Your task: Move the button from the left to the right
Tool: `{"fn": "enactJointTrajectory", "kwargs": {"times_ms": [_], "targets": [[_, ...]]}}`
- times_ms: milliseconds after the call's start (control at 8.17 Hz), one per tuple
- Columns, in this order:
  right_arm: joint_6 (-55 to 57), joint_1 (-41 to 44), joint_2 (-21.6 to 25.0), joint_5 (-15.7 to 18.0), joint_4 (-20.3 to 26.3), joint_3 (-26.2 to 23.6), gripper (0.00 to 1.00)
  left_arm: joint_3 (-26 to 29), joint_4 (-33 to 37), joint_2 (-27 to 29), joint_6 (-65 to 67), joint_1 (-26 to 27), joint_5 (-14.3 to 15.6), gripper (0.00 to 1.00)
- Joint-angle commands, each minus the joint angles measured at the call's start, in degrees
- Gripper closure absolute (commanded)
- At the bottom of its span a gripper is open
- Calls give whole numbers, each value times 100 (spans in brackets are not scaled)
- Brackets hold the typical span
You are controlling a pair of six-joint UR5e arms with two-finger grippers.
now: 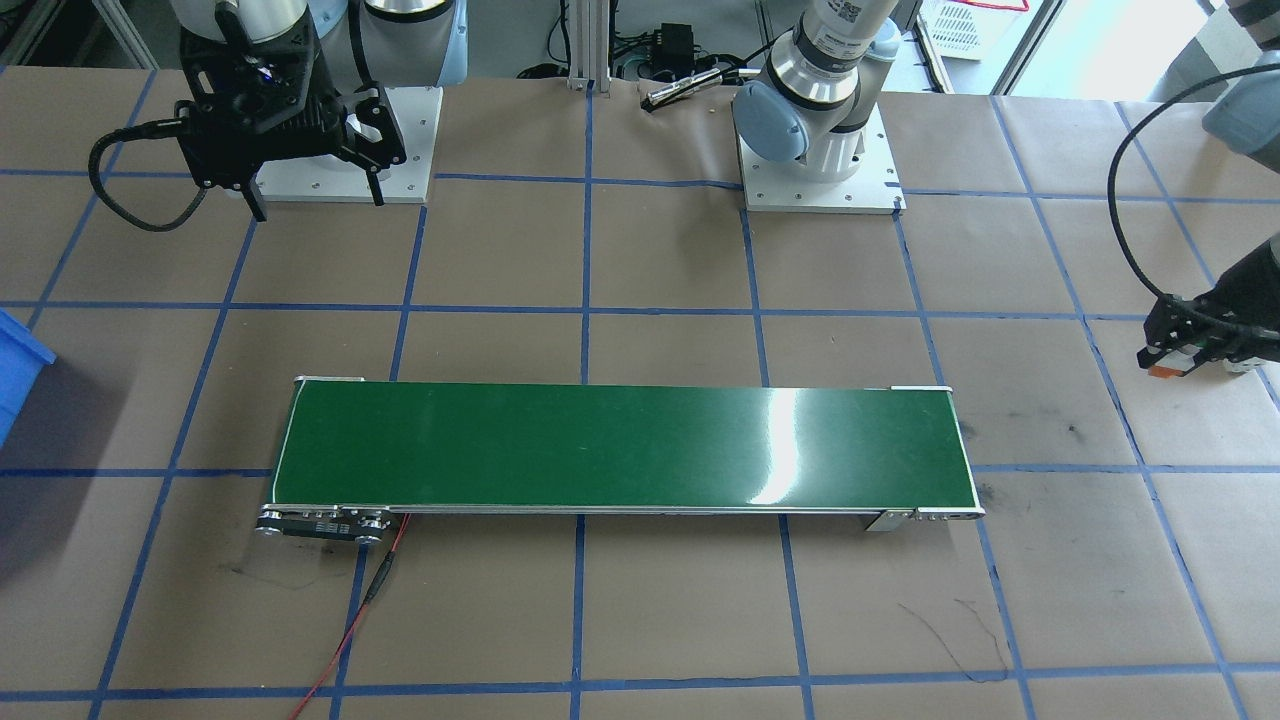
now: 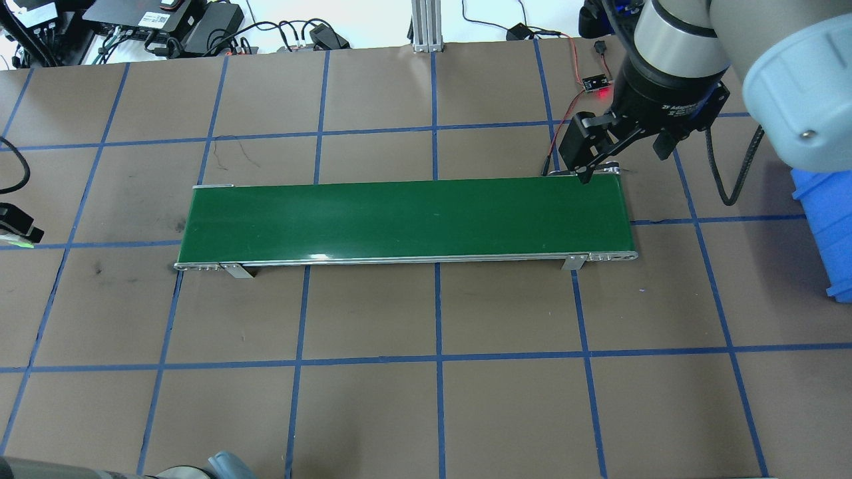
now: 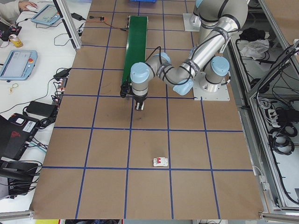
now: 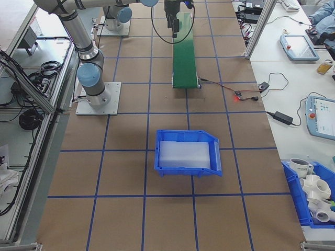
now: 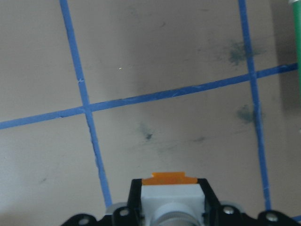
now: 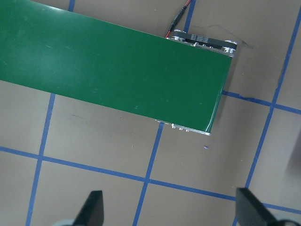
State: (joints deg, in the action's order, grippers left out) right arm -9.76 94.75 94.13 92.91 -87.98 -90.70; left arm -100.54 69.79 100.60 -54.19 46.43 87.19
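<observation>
**Button held at the table's left end**

Front view: I see the left gripper (image 1: 1190,350) clamped on the button (image 1: 1163,371) — above the table (image 1: 640,620), beyond the conveyor's end.

Overhead: the right gripper (image 2: 616,156) hangs spread apart.

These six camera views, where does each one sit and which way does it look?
Front-facing: across the table, facing the robot; both bases, right gripper, left gripper.
Overhead: behind the robot, looking down on the long green conveyor belt; right arm.
Exterior left: table's end; left arm near.
Exterior right: opposite end, over the blue plastic bin; right arm near.
Left wrist: looks down at the taped table, holding the small white-and-orange button.
Right wrist: above the belt's end; open fingertips.
All share the belt.
</observation>
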Motion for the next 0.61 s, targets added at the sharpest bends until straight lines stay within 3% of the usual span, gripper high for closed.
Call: {"fn": "enactJointTrajectory", "kwargs": {"times_ms": [0, 122, 490], "targets": [[0, 0, 0, -1, 0, 0, 0, -19, 281, -418, 1415, 951, 0, 100], [0, 0, 0, -1, 0, 9, 0, -27, 255, -409, 2003, 1347, -9, 100], [0, 0, 0, -1, 0, 0, 0, -45, 176, -225, 2844, 1790, -18, 100]]}}
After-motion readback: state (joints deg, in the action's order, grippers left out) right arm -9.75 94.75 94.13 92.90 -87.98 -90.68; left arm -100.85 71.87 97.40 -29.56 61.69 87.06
